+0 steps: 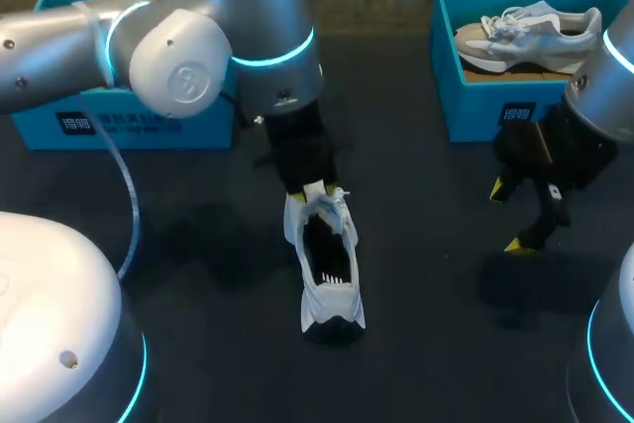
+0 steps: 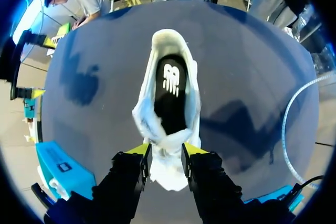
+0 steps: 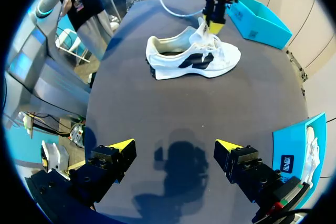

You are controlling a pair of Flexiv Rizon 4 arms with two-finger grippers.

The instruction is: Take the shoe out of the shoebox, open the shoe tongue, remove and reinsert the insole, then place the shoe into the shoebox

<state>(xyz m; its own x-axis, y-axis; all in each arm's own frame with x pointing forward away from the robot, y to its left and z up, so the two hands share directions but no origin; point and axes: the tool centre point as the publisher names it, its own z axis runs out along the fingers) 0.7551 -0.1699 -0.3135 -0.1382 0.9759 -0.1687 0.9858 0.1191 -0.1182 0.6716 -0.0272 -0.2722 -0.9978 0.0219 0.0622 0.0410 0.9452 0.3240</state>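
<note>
Your left gripper (image 2: 166, 151) pinches the tongue (image 2: 168, 141) between its fingers, baring the insole (image 2: 170, 93); your right gripper (image 3: 176, 148) hangs open, shoe (image 3: 194, 59) well ahead.

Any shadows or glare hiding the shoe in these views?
Head view: arm shadows on the table beside the shoe, not over it. Left wrist view: shoe evenly lit at left gripper, no glare. Right wrist view: the shadow of the right gripper falls short of the shoe.
</note>
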